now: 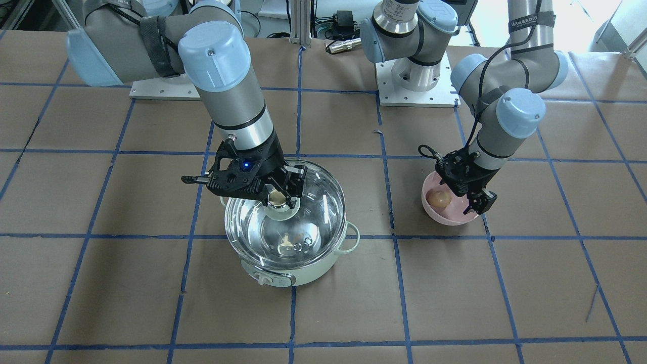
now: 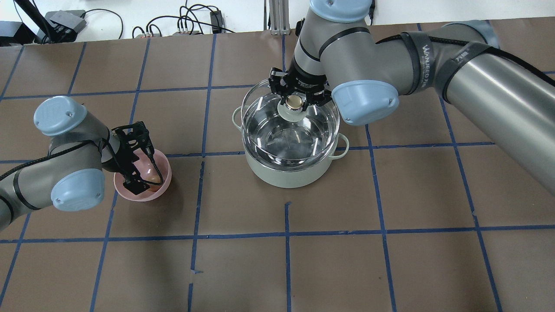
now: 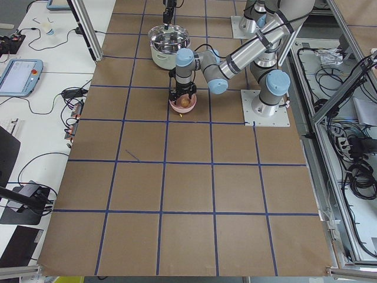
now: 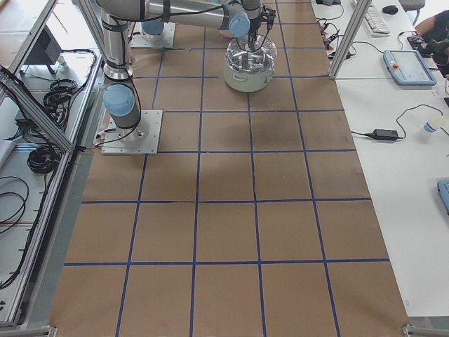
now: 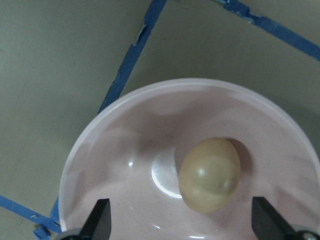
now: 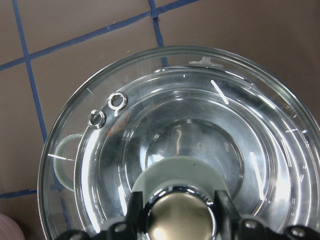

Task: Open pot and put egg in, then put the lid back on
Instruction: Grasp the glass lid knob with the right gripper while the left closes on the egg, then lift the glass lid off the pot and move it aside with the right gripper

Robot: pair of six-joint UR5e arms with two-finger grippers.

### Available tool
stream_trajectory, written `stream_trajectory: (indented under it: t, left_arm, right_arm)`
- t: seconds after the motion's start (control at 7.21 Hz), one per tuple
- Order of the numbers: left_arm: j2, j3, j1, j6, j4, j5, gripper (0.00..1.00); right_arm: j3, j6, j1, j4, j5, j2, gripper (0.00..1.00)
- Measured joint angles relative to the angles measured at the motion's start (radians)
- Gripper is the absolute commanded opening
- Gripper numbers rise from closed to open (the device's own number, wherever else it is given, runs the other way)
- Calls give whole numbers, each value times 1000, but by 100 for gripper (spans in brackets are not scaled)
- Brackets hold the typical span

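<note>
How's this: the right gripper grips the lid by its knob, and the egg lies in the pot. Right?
Not quite. The right gripper does grip the lid by its knob over the pot, but the egg lies in the bowl, below the open left gripper. The left wrist view shows it.

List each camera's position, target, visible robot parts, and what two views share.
Front-facing: across the table, facing the robot; left arm, right arm, pot.
Overhead: behind the robot, looking down; both arms, lid.
Exterior left: table's left end; left arm nearest.
Exterior right: table's right end; right arm nearest.
Left wrist: over pink bowl, egg; left gripper open.
Right wrist: over lid; right gripper gripping it.
Shared: front-facing and overhead both show pot, egg.
</note>
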Motion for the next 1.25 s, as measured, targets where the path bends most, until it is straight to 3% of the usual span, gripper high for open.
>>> stream_trajectory:
  t: [0.83,1.25]
  left_arm:
    - [-39,4,-8,91,43,6,99]
    - [-51,5,-9,122,44,0,100]
  right_arm:
    - [0,6,-13,10,27,-3,51]
    - [-1,-1,-87,66,79,-44,51]
